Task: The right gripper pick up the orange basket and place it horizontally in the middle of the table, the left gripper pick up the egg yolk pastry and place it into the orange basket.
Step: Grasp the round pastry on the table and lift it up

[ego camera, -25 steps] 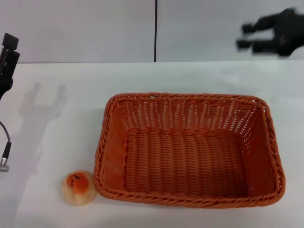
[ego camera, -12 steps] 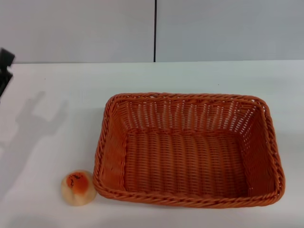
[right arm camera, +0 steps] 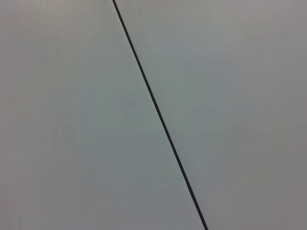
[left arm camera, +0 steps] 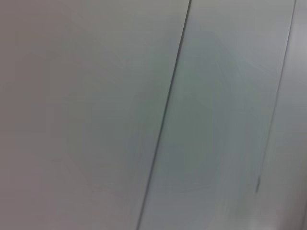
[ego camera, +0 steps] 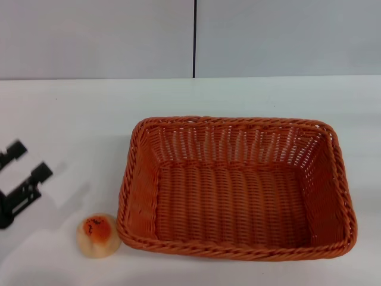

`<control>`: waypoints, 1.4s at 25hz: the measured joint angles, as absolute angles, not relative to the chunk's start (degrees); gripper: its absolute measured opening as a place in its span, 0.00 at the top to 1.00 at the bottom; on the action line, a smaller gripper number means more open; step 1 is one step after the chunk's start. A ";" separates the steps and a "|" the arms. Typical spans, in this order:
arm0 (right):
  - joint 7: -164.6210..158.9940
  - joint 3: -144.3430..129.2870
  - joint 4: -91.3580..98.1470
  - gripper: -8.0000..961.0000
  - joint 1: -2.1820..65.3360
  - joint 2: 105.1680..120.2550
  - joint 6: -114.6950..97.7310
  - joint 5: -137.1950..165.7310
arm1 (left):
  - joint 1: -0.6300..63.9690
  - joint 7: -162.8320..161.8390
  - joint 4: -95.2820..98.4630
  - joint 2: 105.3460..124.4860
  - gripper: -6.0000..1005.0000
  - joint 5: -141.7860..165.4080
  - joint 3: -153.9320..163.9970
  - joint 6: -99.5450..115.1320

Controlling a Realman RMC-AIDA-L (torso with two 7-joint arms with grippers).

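Observation:
The orange basket (ego camera: pixel 238 186) lies flat and lengthways on the white table (ego camera: pixel 77 119), with nothing inside it. Just off its near left corner sits the egg yolk pastry (ego camera: pixel 98 235), a small cream bun with a glossy orange top. My left gripper (ego camera: pixel 30 159) comes in from the left edge, open, its two blocky fingertips spread apart above the table to the upper left of the pastry and clear of it. The right gripper is out of view. Both wrist views show only the grey wall.
A grey wall with a dark vertical seam (ego camera: pixel 194 39) stands behind the table. White tabletop runs along the far side and left of the basket.
The right gripper left the upper right of the head view. The left gripper dropped from the upper left edge to low on the left, close to the pastry. Basket and pastry stayed put.

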State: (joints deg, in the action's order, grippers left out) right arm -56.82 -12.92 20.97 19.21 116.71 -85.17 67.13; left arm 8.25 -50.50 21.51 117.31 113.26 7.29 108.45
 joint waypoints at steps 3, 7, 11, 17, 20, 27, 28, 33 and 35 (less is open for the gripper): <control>-56.82 -12.49 20.89 0.53 19.41 116.71 -84.85 67.08 | 6.53 -51.83 21.96 117.17 0.22 113.30 10.09 107.22; -56.82 -11.62 20.74 0.53 19.62 116.71 -84.48 66.63 | 4.84 -51.99 22.05 117.15 0.30 113.42 11.71 105.84; -56.87 -11.32 20.69 0.53 19.84 116.60 -84.00 66.13 | 4.21 -51.92 22.12 117.02 0.36 114.60 11.83 104.75; -59.73 -11.24 20.67 0.53 20.19 116.27 -83.80 65.47 | 4.57 -51.69 22.18 116.98 0.36 116.60 11.95 103.08; -61.93 -11.23 20.95 0.53 20.19 116.00 -83.17 65.47 | 4.76 -51.56 22.20 116.89 0.36 117.65 11.99 102.94; -68.37 -12.23 20.99 0.53 21.51 114.57 -81.42 65.95 | 5.44 -51.63 23.84 116.46 0.36 122.25 12.08 103.06; -69.28 -12.42 21.08 0.53 21.82 114.56 -81.29 65.97 | 5.64 -51.78 24.08 116.45 0.36 122.97 12.14 103.27; -70.83 -14.45 21.66 0.53 22.87 114.84 -81.28 66.02 | 7.44 -51.86 24.44 116.40 0.36 126.80 12.23 103.42; -70.72 -15.13 21.83 0.53 23.14 114.95 -81.23 66.04 | 8.09 -51.85 24.44 116.40 0.36 127.81 12.23 103.28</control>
State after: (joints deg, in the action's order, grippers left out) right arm -70.72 -15.14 21.83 23.14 114.95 -81.23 66.04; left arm 8.09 -51.85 24.44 116.40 127.81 12.23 103.28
